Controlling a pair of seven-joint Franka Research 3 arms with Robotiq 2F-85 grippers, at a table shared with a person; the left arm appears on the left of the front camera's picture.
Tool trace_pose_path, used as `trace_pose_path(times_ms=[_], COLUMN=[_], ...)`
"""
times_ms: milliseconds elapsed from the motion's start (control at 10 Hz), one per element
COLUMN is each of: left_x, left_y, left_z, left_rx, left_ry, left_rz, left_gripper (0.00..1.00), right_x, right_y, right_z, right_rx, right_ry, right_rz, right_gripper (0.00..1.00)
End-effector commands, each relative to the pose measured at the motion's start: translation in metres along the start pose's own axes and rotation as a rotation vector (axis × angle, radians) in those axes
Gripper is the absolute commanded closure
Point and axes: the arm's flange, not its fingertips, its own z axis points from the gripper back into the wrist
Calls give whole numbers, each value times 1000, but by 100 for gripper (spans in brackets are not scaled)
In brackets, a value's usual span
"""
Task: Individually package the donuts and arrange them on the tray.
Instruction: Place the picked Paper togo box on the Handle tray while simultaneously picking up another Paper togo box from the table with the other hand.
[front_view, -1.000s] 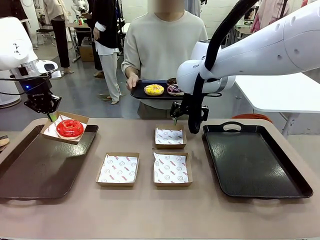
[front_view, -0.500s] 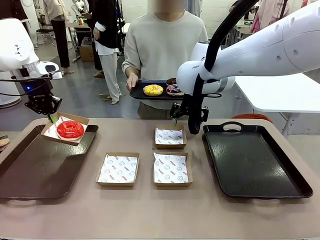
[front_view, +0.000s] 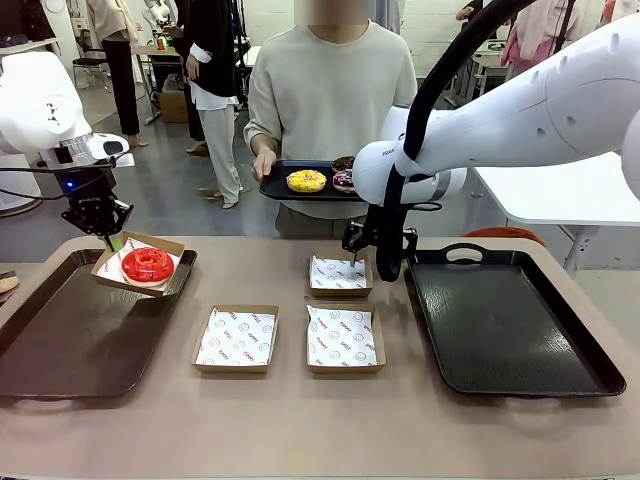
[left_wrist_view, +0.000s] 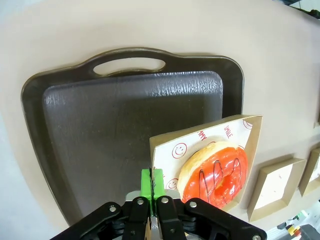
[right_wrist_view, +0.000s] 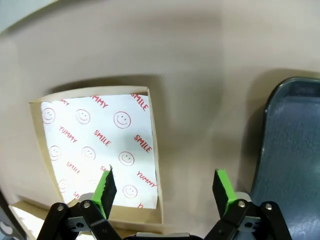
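The tan counter (front_view: 300, 430) carried a left tray (front_view: 60, 350) and a right tray (front_view: 510, 330). The left hand (front_view: 112, 240) pinched the box (front_view: 108, 267) containing the red donut (front_view: 147, 265); the right hand (front_view: 365, 250) was spread.

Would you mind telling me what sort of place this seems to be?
Probably a robotics lab or test space: white robot arms work at the table, a person opposite holds a tray of donuts, and other people stand behind.

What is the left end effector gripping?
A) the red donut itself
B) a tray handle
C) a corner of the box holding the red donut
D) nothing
C: the left end effector is shut on a corner of the box, the red donut lying inside it.
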Motion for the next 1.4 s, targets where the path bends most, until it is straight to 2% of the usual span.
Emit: trace_pose_path(times_ms=[0, 500, 1300], left_x=[10, 21, 32], left_y=[-2, 0, -1], left_z=[-1, -15, -30], left_rx=[23, 17, 16], left_ry=[5, 43, 25], left_rz=[-12, 1, 46], left_gripper=[99, 99, 99], right_x=[11, 13, 12], right_y=[6, 14, 14], right_z=[-6, -12, -12], right_rx=[-12, -56, -76], right_ry=[-13, -47, -54], right_rz=[8, 89, 95], right_gripper=[0, 0, 0])
